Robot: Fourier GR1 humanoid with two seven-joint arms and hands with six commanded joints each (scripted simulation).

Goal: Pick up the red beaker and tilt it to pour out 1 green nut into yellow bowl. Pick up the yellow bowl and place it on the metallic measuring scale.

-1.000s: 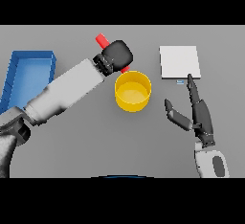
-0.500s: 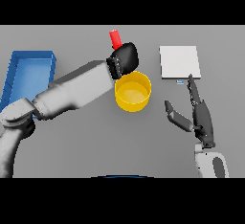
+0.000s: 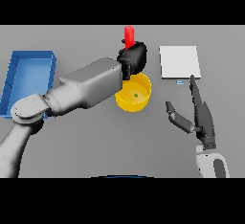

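My left hand is shut on the red beaker, which sticks up above the hand just behind the yellow bowl. The hand hides the beaker's lower part. One small green nut lies inside the bowl, and my left forearm covers the bowl's left rim. The metallic measuring scale is a flat pale square at the back right, apart from the bowl. My right hand hovers open to the right of the bowl, fingers straight and pointing away from me.
A blue tray lies at the far left of the grey table, partly behind my left arm.
My left hand carried the beaker rightward, from left of the bowl to its far rim. The beaker tipped further over and a green nut now lies in the bowl. The right hand stayed put.
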